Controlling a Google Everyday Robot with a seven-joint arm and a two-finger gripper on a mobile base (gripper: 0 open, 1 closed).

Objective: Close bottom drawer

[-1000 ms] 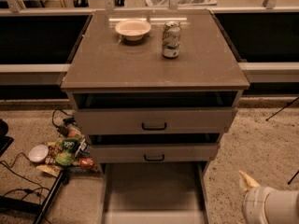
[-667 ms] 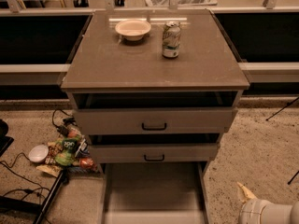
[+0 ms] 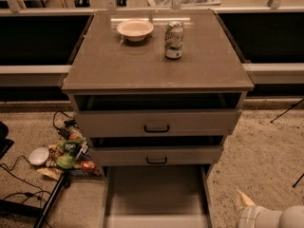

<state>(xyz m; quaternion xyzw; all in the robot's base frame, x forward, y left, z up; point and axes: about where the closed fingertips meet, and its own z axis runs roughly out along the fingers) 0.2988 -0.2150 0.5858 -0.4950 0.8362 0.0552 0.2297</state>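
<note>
White rounded arm [image 3: 274, 218] enters at the lower-right corner, low over the floor, its pale gripper [image 3: 243, 199] pointing up-left; its state cannot be told. The long flat grey-beige bottom drawer [image 3: 154, 191] sits pulled far out, just left of the gripper, not touching.

No writing is legible: the can [image 3: 174, 40] near the table's [image 3: 118, 70] middle bears a green-and-white label, unreadable. The hand [image 3: 244, 199] sits low, right of the table.
</note>
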